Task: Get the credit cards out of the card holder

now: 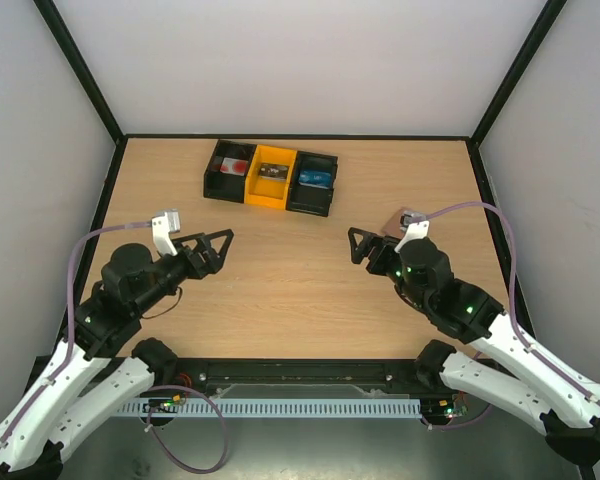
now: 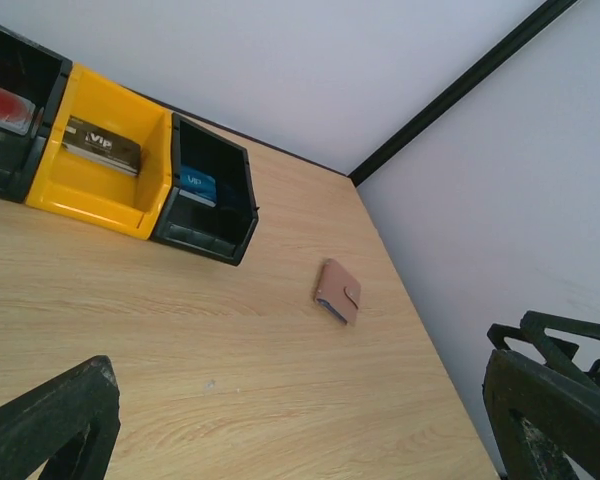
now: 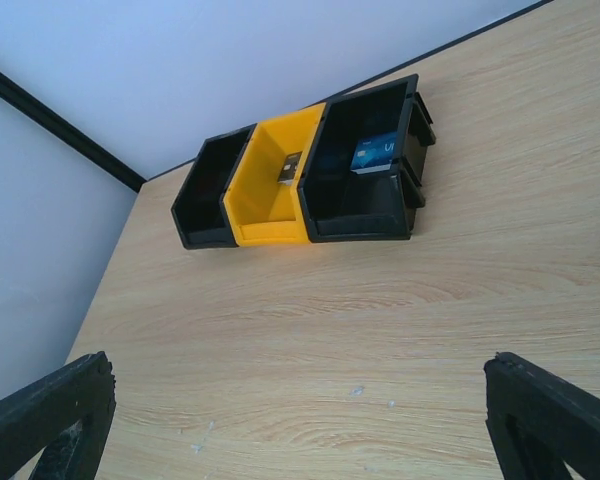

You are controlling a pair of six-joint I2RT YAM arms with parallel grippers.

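The card holder (image 2: 338,291) lies shut and flat on the table near the right wall, brown with a snap tab. Only a thin blue edge shows at its open side, and the credit cards inside it are hidden. In the top view the card holder (image 1: 392,221) peeks out just behind my right wrist. My right gripper (image 1: 361,250) hovers open a little to the holder's left, with nothing between its fingers (image 3: 550,415). My left gripper (image 1: 218,252) is open and empty over the left half of the table, far from the holder, with its fingers (image 2: 55,420) spread wide.
Three joined bins stand at the back middle: a black bin (image 1: 227,170) with a red thing inside, a yellow bin (image 1: 271,176) with a dark card, and a black bin (image 1: 313,182) with a blue card. Black frame posts and white walls enclose the wooden table (image 1: 280,290).
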